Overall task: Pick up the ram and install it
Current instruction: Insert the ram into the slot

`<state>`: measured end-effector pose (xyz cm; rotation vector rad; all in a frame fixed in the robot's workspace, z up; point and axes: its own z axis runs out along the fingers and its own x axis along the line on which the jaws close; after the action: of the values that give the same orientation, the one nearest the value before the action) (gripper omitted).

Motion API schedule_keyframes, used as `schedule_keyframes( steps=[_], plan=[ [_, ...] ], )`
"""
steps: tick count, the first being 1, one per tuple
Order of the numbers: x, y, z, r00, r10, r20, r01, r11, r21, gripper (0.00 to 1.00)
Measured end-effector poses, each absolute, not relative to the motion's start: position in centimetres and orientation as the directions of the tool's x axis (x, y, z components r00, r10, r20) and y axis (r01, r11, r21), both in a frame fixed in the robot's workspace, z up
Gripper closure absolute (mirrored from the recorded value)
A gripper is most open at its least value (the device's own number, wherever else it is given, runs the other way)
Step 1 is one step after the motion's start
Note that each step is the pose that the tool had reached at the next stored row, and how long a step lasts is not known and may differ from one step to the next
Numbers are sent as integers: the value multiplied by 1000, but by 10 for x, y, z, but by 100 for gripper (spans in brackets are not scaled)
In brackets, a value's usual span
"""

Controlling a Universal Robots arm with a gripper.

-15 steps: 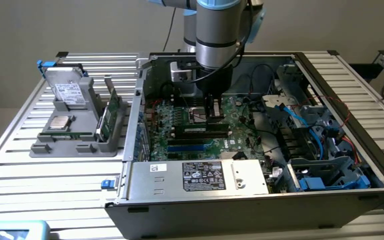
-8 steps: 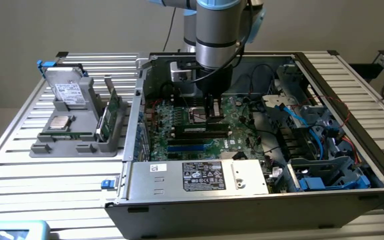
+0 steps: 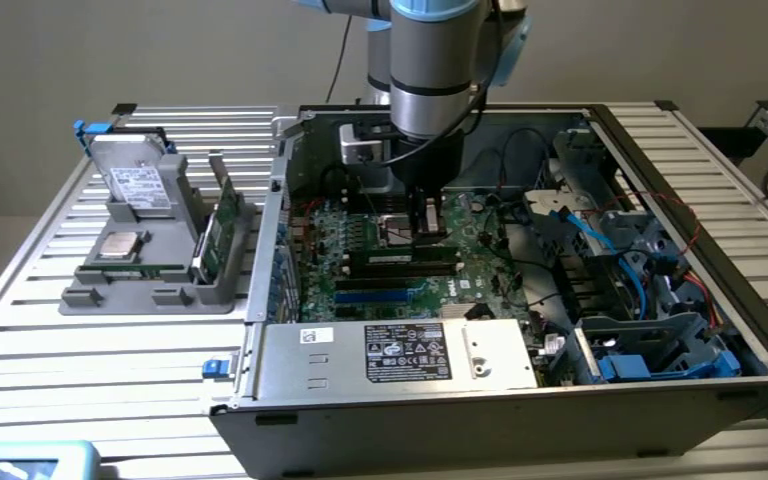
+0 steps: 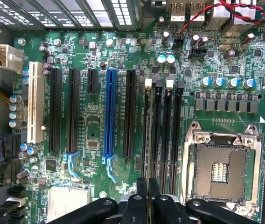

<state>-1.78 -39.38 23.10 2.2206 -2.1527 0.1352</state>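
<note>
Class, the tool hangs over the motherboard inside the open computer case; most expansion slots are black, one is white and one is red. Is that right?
Not quite: the coloured slot is blue, not red, as the wrist view shows. The rest stands: the tool hangs over the motherboard inside the open computer case, and the white slot stands beside black ones.

No text can be read. The black label (image 3: 408, 352) on the power supply (image 3: 291, 380) carries white print and symbols too small to make out. The white sticker (image 3: 313, 336) beside it, the drive label (image 3: 137, 186) and the motherboard's (image 4: 95, 116) white lettering are likewise illegible.
</note>
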Motion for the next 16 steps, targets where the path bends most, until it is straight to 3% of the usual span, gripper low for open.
schedule_keyframes(
  steps=[16],
  plan=[
    [-19,-395,228,29,-995,95,-999,-32,-29,87]
  ],
)
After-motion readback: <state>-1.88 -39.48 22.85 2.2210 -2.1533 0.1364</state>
